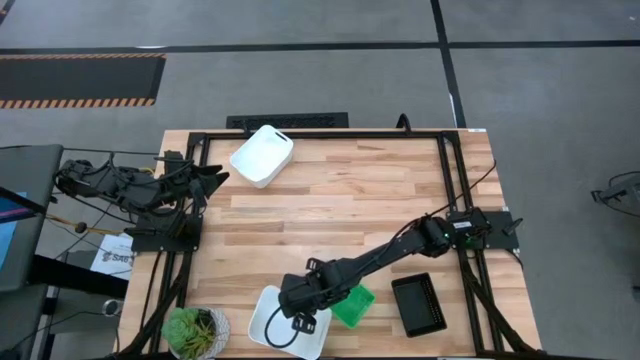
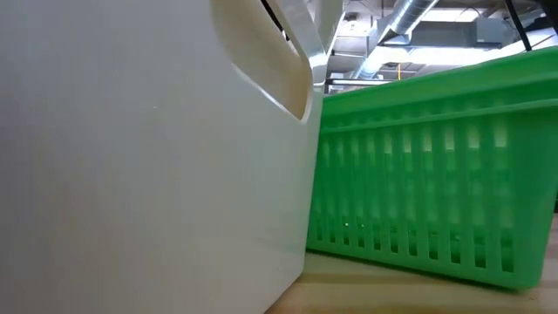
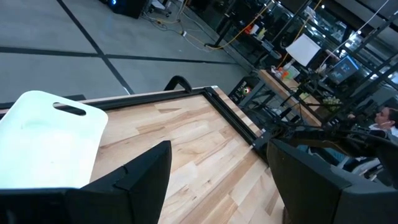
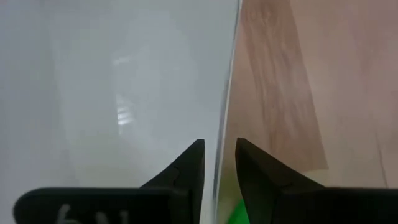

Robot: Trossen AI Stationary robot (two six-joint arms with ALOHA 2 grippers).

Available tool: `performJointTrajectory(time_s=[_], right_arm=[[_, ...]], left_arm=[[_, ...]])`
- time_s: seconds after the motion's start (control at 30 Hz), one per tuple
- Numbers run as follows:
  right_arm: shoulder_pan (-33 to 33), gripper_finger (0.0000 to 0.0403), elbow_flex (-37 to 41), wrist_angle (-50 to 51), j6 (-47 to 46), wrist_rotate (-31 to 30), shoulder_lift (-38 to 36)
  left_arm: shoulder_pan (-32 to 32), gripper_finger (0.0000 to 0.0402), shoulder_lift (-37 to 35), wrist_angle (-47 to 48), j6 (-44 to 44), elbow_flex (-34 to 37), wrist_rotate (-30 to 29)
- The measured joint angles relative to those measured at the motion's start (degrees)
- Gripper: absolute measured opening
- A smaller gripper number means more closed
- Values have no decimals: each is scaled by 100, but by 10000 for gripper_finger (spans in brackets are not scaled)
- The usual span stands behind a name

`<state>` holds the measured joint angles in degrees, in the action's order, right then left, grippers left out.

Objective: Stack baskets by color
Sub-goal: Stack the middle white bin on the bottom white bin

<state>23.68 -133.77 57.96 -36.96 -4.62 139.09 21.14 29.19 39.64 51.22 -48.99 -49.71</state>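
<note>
With its jaws narrowly parted astride the rim, the right gripper (image 4: 217, 158) sits over the near white basket (image 1: 272, 322), beside the green mesh basket (image 1: 355, 303). Smooth plastic looks light, stiff and slippery; the thin wall by its handle slot seems the best hold. Left gripper (image 3: 217, 180) waits, jaws wide, near the far white basket (image 1: 262, 155).
</note>
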Motion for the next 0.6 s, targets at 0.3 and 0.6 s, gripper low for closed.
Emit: performJointTrajectory(time_s=[0.3,0.6], right_arm=[[70,56,6,264,-174,-213,-5],[13,8,3,430,-50,-70,-22]], left_arm=[[1,254,0,-2,0,0,-2],[1,254,0,-2,-2,0,-5]])
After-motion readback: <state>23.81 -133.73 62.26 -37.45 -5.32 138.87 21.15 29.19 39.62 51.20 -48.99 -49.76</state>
